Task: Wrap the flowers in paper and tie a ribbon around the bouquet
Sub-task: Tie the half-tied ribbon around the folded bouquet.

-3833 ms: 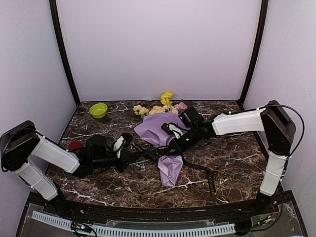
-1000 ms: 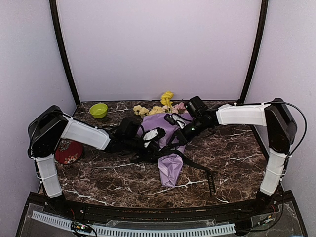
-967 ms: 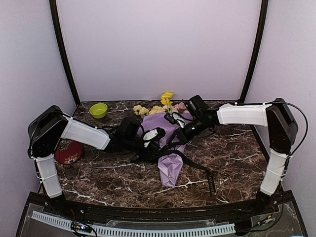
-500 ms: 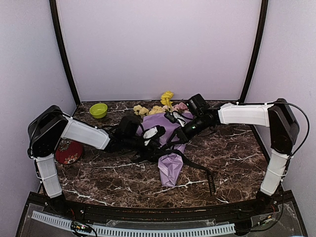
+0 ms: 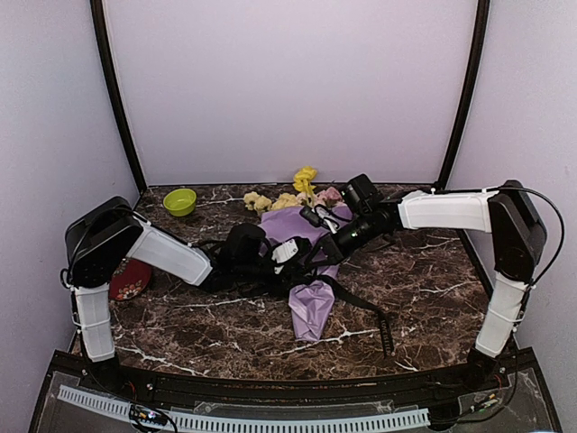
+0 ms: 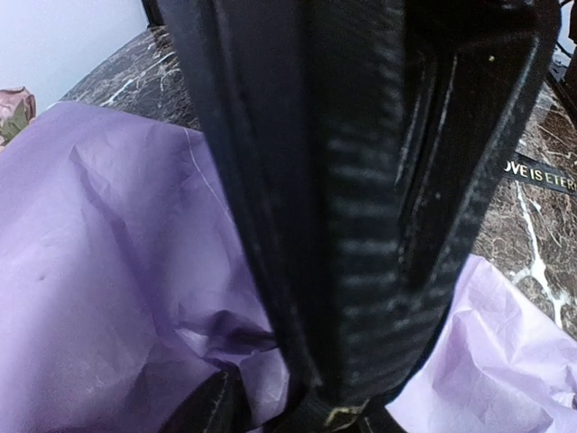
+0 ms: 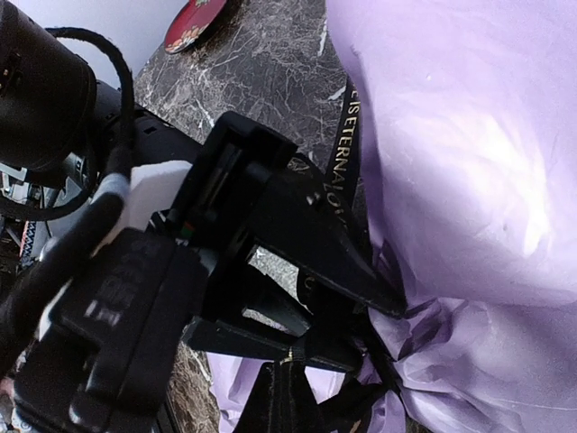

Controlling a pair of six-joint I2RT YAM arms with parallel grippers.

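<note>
At the middle of the dark brown marble-patterned table, a bouquet wrapped in crinkled lilac-purple paper: wide toward the back wall, pinched to a narrow waist, then a crumpled tail nearer the arms. At its far end, by the table's back edge, small yellow, cream and pink flowers poking out of the wrap. From the waist, a long flat black ribbon with small pale lettering, trailing over the marble toward the near right. Both arms low, meeting at that waist. Left gripper in from the left, its own camera's view filled by the black right gripper just above the paper; from the right wrist, fingers apart at the base and angled toward the pinched paper, yet impossible to tell whether clamped on anything or loose. Right gripper in from the right, fingertips pressed fully together just beside the waist, nothing clearly caught between them. Near the back left corner, a small lime-green round bowl, well apart from the bouquet. At the left edge, partly behind the left arm, a red round dish.
</note>
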